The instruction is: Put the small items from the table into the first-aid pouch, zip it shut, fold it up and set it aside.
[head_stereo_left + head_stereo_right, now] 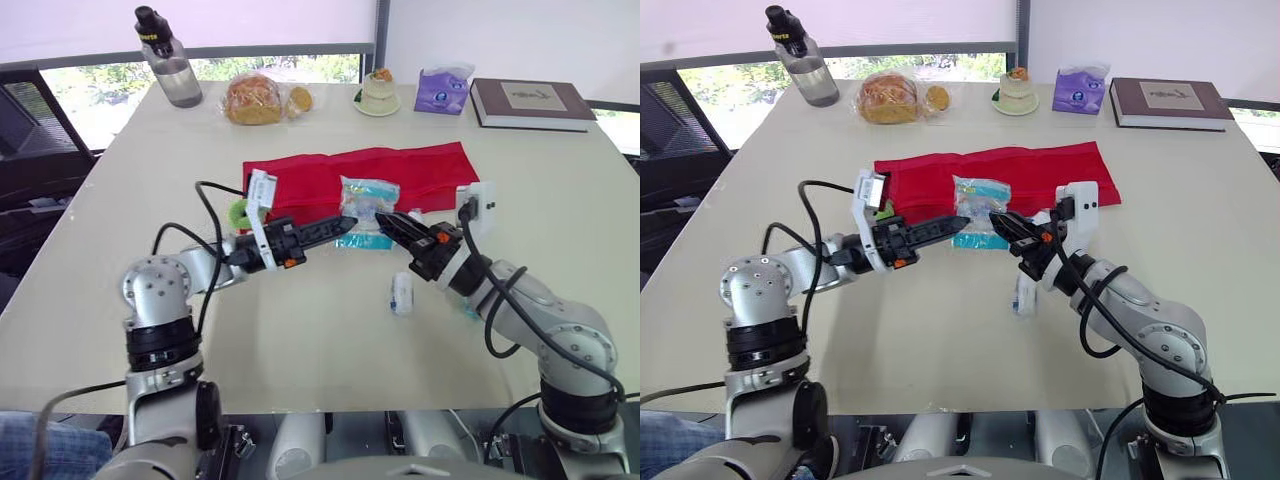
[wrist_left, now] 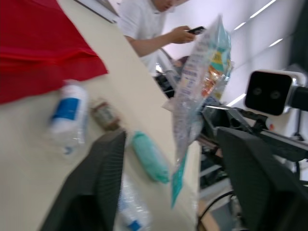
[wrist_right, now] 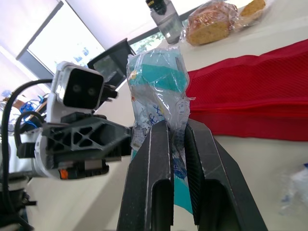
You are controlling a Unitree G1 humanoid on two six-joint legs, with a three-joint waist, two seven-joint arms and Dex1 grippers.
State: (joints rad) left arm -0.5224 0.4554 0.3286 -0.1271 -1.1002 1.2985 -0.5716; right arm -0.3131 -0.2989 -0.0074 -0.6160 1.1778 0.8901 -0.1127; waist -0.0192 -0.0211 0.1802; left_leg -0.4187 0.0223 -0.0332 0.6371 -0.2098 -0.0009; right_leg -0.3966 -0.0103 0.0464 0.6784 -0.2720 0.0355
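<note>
A broad cream table (image 1: 300, 330) filled the scene. Across its middle a long red fabric first-aid pouch (image 1: 330, 175) lay flat, running left to right. Along the far edge stood a brown hardback book (image 1: 530, 102) at the right. To its left were a purple tissue pack (image 1: 442, 90), a small layered dessert on a plate (image 1: 378, 92), a clear bag of bread (image 1: 255, 98) and a grey water bottle with a black cap (image 1: 172, 65).

Both arms reached in from the near side and met over the near edge of the pouch. The right gripper (image 3: 176, 126) was clamped on the lower part of a clear plastic packet with teal contents (image 1: 368, 198), holding it upright above the table. The left gripper (image 1: 345, 224) had its fingers spread wide, with its tips just beside the packet's left edge. Whether they touched it could not be told.

A small white-and-blue wrapped item (image 1: 402, 293) lay on the bare table, near of the pouch and beside the right arm. In the left wrist view a teal roll (image 2: 150, 156) and a tiny brown vial (image 2: 105, 114) lay near it. A person in a white shirt (image 2: 144, 24) held a phone beyond the table.
</note>
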